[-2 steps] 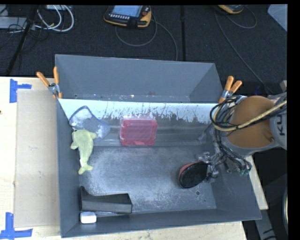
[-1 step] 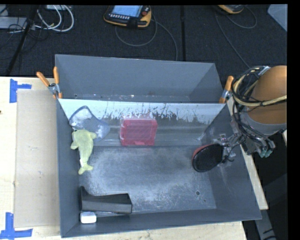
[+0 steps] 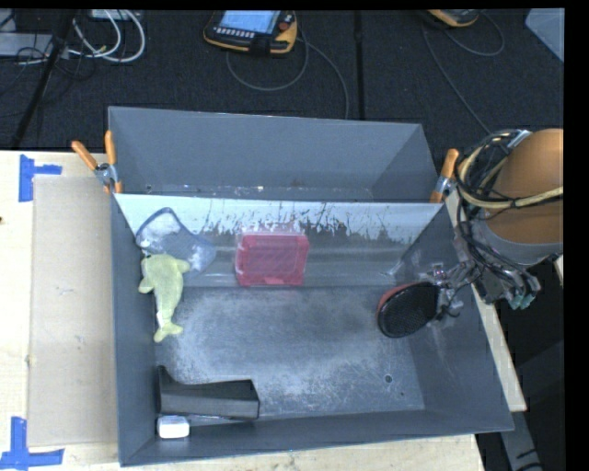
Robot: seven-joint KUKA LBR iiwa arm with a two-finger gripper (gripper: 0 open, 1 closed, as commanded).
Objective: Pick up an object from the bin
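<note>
Beyond the grey metal walls you've got a dark floor (image 3: 184, 83), probably carpet, with loose cables (image 3: 106, 16) trailing over it. A handheld pendant (image 3: 250, 28) with a lit screen lies at the top. On the left, a pale wooden table (image 3: 69, 304) sits under even light.

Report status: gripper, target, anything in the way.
Gripper at right side of grey metal bin, beside flat black oval disc with reddish rim. Grip unconfirmed. Pink rectangular block and pale green soft toy lie well clear, further left.
</note>
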